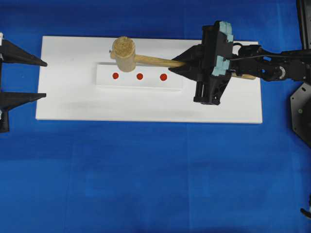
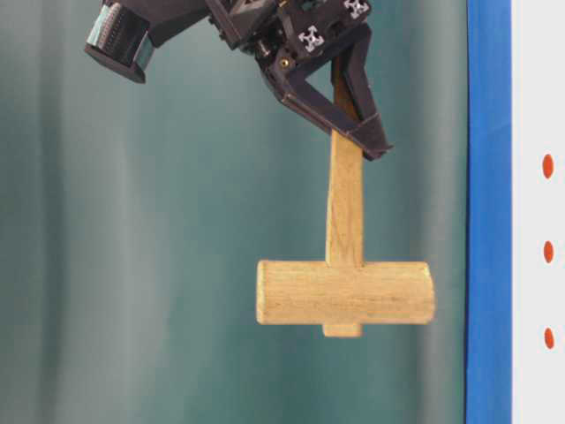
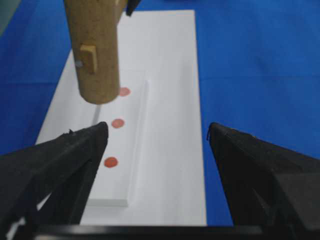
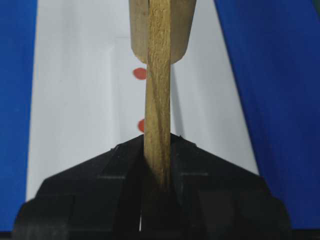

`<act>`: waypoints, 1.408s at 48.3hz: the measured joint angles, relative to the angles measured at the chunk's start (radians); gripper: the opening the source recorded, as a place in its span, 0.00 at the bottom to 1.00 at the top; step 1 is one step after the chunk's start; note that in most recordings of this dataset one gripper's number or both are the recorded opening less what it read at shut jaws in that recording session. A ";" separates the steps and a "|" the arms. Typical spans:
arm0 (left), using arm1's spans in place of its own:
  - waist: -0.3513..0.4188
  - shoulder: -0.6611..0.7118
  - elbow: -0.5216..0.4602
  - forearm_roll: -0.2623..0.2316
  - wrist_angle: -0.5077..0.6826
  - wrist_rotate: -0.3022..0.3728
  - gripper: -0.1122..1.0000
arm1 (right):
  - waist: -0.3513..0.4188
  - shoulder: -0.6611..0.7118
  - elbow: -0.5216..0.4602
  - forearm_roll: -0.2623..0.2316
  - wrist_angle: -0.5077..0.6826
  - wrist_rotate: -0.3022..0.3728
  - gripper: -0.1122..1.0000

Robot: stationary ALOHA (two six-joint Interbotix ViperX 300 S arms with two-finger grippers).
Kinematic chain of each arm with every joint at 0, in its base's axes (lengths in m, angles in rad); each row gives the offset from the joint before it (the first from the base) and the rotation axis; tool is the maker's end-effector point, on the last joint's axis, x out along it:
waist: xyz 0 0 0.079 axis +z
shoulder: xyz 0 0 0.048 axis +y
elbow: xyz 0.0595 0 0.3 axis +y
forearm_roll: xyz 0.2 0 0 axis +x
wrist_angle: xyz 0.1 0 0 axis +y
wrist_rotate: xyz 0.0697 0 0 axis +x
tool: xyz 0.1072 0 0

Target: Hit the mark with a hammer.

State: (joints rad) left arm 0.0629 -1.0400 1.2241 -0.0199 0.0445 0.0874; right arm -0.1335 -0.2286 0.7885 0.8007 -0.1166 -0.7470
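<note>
Hammer (image 1: 127,53) is up in the air, head over the far left part of the white board (image 1: 68,104), just beyond the left-most of three red marks (image 1: 115,75) on the raised white strip (image 1: 141,82); handle runs right into the right gripper (image 1: 177,65), which is clamped tight on it mid-shaft. Left gripper (image 1: 43,78) sits at the board's left edge w/ jaws spread wide, holding nothing. Progress, as I judge: pickup done, hammer poised approx. above the marks; the strike itself isn't done yet. Can't tell which mark is the target.
</note>
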 measured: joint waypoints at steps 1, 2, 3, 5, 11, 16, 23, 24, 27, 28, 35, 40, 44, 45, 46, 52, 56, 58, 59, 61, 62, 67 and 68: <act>0.002 0.000 0.000 0.000 0.002 0.000 0.81 | 0.002 0.002 -0.002 0.000 0.000 -0.002 0.12; 0.002 -0.002 0.000 0.000 0.002 0.000 0.81 | 0.002 0.003 -0.003 0.000 0.000 -0.002 0.12; 0.002 -0.002 0.000 0.000 0.000 0.000 0.81 | 0.002 0.003 -0.003 0.000 0.000 0.000 0.12; 0.000 0.000 0.000 0.000 0.002 0.000 0.81 | 0.003 0.006 -0.005 0.000 0.000 -0.002 0.12; 0.000 0.000 0.000 0.000 0.002 0.000 0.81 | 0.000 0.018 -0.015 0.000 0.000 0.000 0.12; 0.000 0.000 0.000 0.002 0.002 0.000 0.81 | -0.002 0.041 -0.040 0.000 0.000 0.000 0.12; 0.000 0.000 0.000 0.000 0.002 0.000 0.81 | -0.002 0.089 -0.092 0.000 0.000 0.000 0.12; 0.002 -0.002 0.000 0.000 0.002 0.000 0.81 | -0.002 0.094 -0.098 0.000 0.000 0.002 0.12; 0.002 -0.002 0.000 0.002 0.002 0.002 0.81 | 0.000 0.106 -0.112 0.000 0.000 0.000 0.12; 0.000 -0.002 0.000 0.000 0.002 0.000 0.81 | -0.002 0.109 -0.117 0.000 0.000 0.000 0.12; 0.002 0.000 0.000 0.000 0.002 0.000 0.81 | -0.002 0.143 -0.123 0.000 0.000 0.002 0.12; 0.000 0.000 0.000 0.000 0.002 0.000 0.81 | -0.002 0.198 -0.123 0.012 0.005 0.006 0.12; 0.002 -0.002 0.000 0.000 0.002 0.000 0.81 | -0.002 0.267 -0.124 0.035 0.015 0.014 0.12; 0.002 -0.002 0.000 0.000 0.002 0.000 0.81 | -0.002 0.284 -0.124 0.040 0.018 0.017 0.12; 0.002 0.000 0.000 0.000 0.002 0.000 0.81 | -0.002 0.299 -0.126 0.044 0.018 0.020 0.12; 0.000 0.000 0.000 0.000 0.002 0.000 0.81 | -0.005 0.341 -0.127 0.067 0.023 0.017 0.12; 0.000 0.002 0.000 0.000 0.002 0.000 0.81 | -0.003 0.334 -0.127 0.069 0.021 0.017 0.12; 0.002 0.002 0.000 0.000 0.002 0.000 0.81 | -0.003 0.328 -0.126 0.071 0.021 0.017 0.12; 0.002 0.002 0.000 0.002 0.002 0.000 0.81 | -0.005 0.322 -0.124 0.071 0.023 0.015 0.12; 0.002 0.002 0.000 0.000 0.002 0.000 0.81 | -0.005 0.310 -0.121 0.071 0.021 0.012 0.12; 0.002 0.003 0.000 0.000 0.002 0.000 0.81 | -0.003 0.302 -0.120 0.071 0.021 0.011 0.12; 0.002 0.002 0.000 0.000 0.002 0.000 0.81 | -0.003 0.239 -0.103 0.069 0.020 0.005 0.12; 0.000 0.002 0.000 0.000 0.002 0.000 0.81 | -0.005 0.224 -0.095 0.071 0.020 0.005 0.12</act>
State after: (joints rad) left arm 0.0629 -1.0385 1.2241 -0.0199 0.0460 0.0874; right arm -0.1381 -0.0046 0.6934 0.8713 -0.0966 -0.7424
